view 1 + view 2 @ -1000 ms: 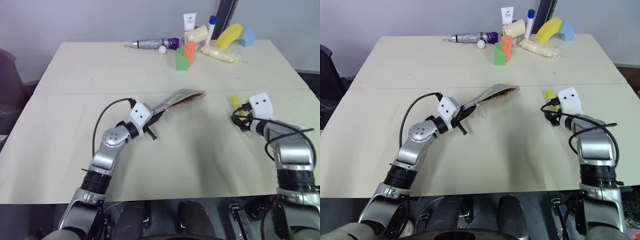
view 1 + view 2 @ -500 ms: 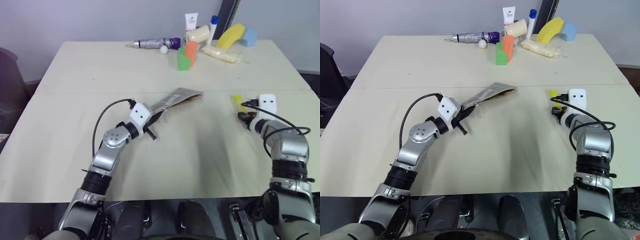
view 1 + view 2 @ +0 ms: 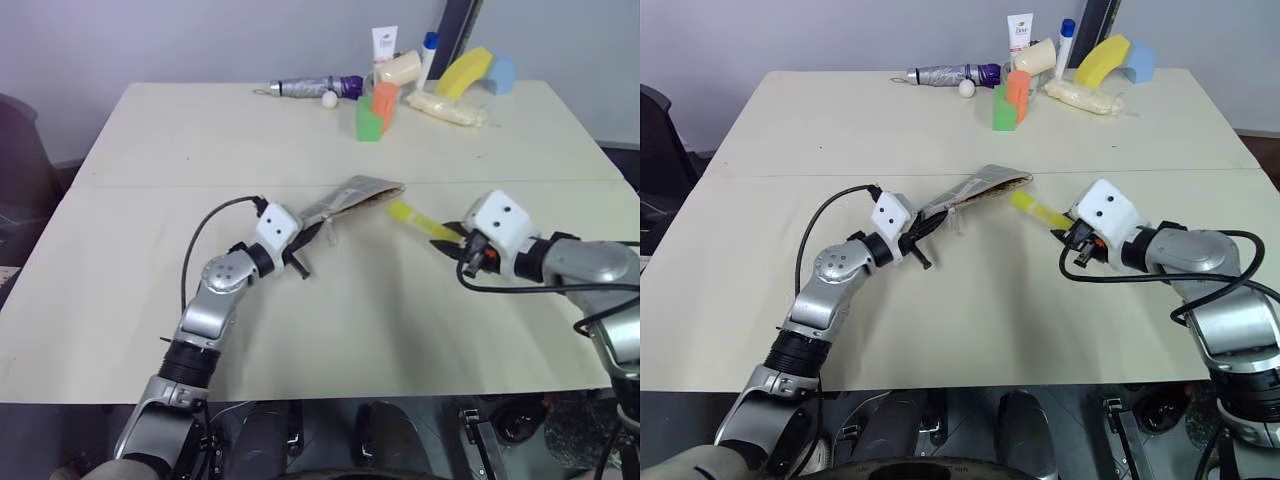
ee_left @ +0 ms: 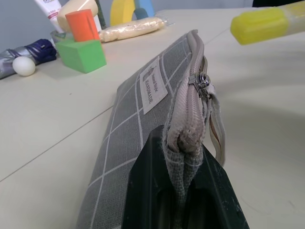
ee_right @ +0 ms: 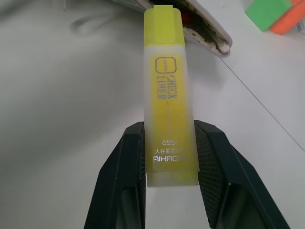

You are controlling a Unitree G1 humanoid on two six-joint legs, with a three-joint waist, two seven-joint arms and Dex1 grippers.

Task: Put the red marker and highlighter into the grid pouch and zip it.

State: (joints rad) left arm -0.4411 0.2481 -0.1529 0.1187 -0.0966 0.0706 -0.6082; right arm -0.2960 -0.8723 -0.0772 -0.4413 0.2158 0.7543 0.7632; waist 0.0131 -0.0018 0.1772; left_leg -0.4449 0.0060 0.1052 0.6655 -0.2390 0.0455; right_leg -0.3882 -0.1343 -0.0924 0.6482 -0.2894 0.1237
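Cream and wide, the table (image 3: 200, 140) fills most of the head views, with a pale wall behind it. At its far edge sits a bunch of other things: a curved yellow foam shape (image 3: 463, 70) next to a blue one (image 3: 499, 72), a folded umbrella (image 3: 310, 87), a white tube (image 3: 381, 44), a green block (image 3: 367, 119) with an orange block (image 3: 382, 100) touching it, and a little white ball (image 3: 327, 98).

Near the middle of the table is the grid pouch (image 3: 352, 196), grey with white lines and a small white label. The left gripper (image 3: 303, 243) has its two black fingers squeezed tight on one end of the pouch, holding it up on its edge so the zipper side faces up. The far end of the pouch gapes a bit, and something red shows inside in the right wrist view, though what it is cannot be told.

The right gripper (image 3: 455, 239) pinches the back end of the highlighter (image 3: 419, 221) between its fingers. The yellow pen is up off the table, and its front end points at the mouth of the pouch, very close to it but not inside.
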